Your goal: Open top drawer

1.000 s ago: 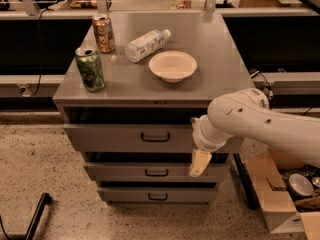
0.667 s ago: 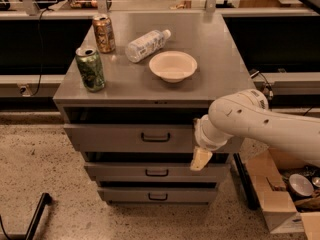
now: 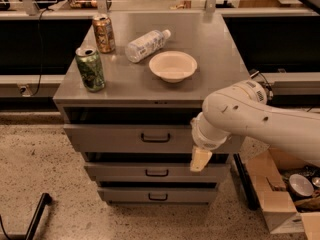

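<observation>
Wide grey metal top drawer [image 3: 110, 138] mid-frame, dark bar handle [image 3: 155, 138] centred.
Cream-tipped white gripper [image 3: 200, 160] just right of centre, across that drawer's lower right edge; can't tell how open. Labels on green can [image 3: 90, 69], clear plastic bottle [image 3: 146, 45]: unreadable.

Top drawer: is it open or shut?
Partly open: top drawer juts out, dark gap above it. Gripper hangs in front, right of its handle.

One camera looked down from high in front of the table [image 3: 215, 49], fairly near, facing its front edge; the gripper [image 3: 200, 160] hung below the front-right corner.
</observation>
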Tool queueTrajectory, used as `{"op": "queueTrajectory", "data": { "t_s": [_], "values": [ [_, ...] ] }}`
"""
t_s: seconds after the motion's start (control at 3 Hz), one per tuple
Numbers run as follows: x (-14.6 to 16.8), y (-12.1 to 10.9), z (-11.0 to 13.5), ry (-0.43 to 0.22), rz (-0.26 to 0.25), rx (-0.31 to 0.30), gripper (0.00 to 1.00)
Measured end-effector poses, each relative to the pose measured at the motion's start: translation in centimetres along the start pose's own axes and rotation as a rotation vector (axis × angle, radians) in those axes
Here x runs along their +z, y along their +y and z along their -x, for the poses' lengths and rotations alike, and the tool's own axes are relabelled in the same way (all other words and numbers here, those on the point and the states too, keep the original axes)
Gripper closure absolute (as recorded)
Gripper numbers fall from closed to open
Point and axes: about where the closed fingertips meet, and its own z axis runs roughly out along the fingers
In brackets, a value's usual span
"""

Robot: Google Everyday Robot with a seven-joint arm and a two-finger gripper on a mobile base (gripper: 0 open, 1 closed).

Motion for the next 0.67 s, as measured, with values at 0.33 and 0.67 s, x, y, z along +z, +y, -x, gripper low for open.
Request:
{"op": "queueTrajectory", "data": {
  "t_s": [0.33,0.67],
  "values": [
    [-3.7,2.6,0.9,0.014,0.074,-0.035,0.17],
    [-5.9,5.7,1.1,-0.011,0.168,-0.036,0.21]
  ]
}}
